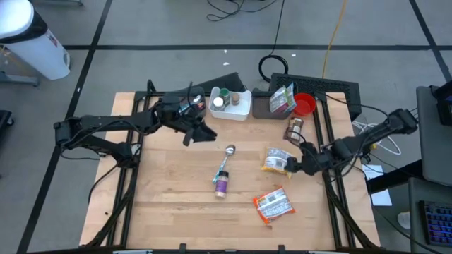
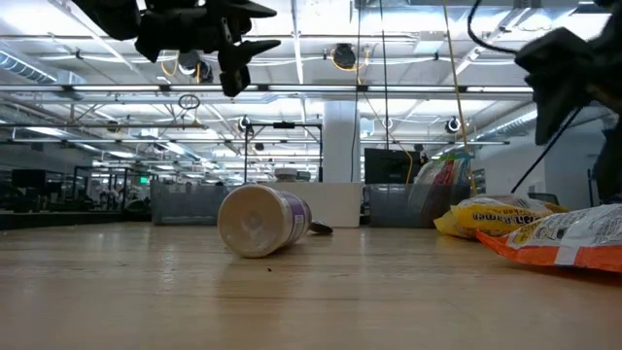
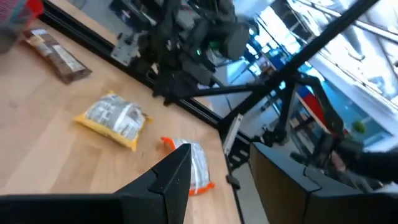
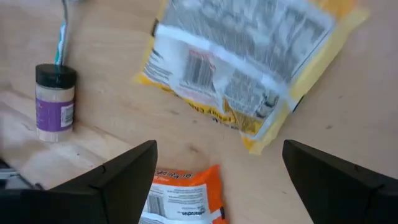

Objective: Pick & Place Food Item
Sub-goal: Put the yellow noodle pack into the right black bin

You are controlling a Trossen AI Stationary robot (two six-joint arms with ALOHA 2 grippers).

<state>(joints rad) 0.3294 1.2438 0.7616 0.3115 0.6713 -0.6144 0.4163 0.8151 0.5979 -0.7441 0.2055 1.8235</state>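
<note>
Jaws on the right gripper (image 4: 214, 165) are spread wide open with nothing in them, hovering just above the yellow snack bag (image 4: 249, 68), which lies flat on the wooden counter (image 1: 169, 190) near the right edge. From the right wrist view you can see the bag sitting just beyond the two open fingers (image 4: 124, 171), no contact yet.

Left gripper (image 1: 200, 132) is up in the air over the back-left part of the counter, near the white bin (image 1: 236, 109). It's partly open; I see nothing in it.

Other stuff on the counter: an orange snack bag (image 1: 272, 204) toward the front right, just in front of the yellow one, a small purple-labelled jar (image 1: 221, 185) lying on its side around the middle, and a metal scoop (image 1: 227, 159) right behind it. A brown bar wrapper (image 1: 294, 129) sits behind the yellow bag, and at the back edge there's a grey tray (image 1: 263, 107) with a red cup (image 1: 304, 104) beside it.
</note>
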